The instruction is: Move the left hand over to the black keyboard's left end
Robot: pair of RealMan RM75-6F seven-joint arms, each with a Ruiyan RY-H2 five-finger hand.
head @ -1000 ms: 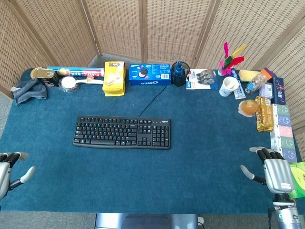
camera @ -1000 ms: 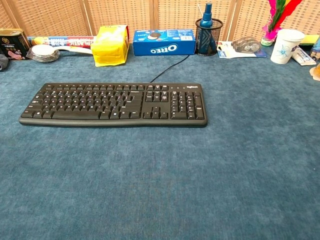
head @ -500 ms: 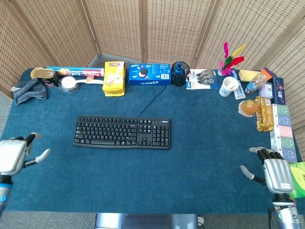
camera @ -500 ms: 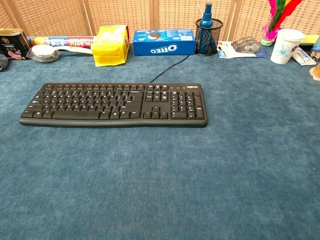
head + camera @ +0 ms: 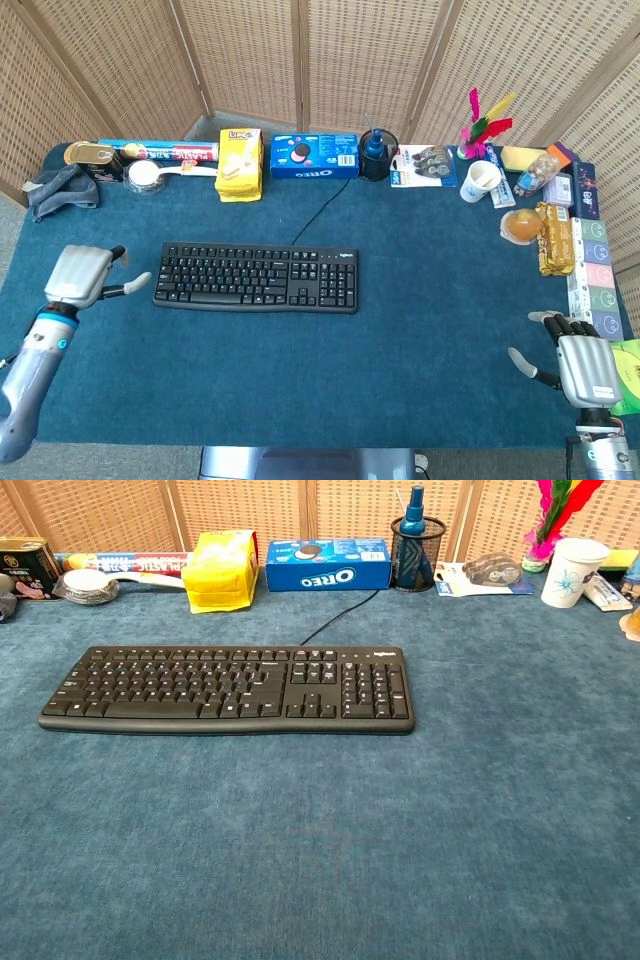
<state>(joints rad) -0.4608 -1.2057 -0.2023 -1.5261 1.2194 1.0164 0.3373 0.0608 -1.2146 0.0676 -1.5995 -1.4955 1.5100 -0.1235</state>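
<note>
A black keyboard point(image 5: 256, 277) lies flat on the blue cloth near the table's middle, its cable running back toward the far row; the chest view shows the keyboard point(image 5: 226, 688) too. My left hand point(image 5: 83, 274) hovers just left of the keyboard's left end, fingers apart, thumb pointing toward the keys, holding nothing. My right hand point(image 5: 580, 367) stays at the near right corner, fingers apart and empty. Neither hand appears in the chest view.
Along the back edge stand a tin point(image 5: 93, 158), a yellow snack box point(image 5: 239, 162), an Oreo box point(image 5: 314, 156), a mesh pen cup point(image 5: 378, 155) and a paper cup point(image 5: 481, 180). A grey rag point(image 5: 62, 190) lies far left. Packets line the right edge point(image 5: 585, 262).
My left hand has come down from the near left corner and travelled forward and right, ending close beside the keyboard's left end. The right hand has barely shifted.
</note>
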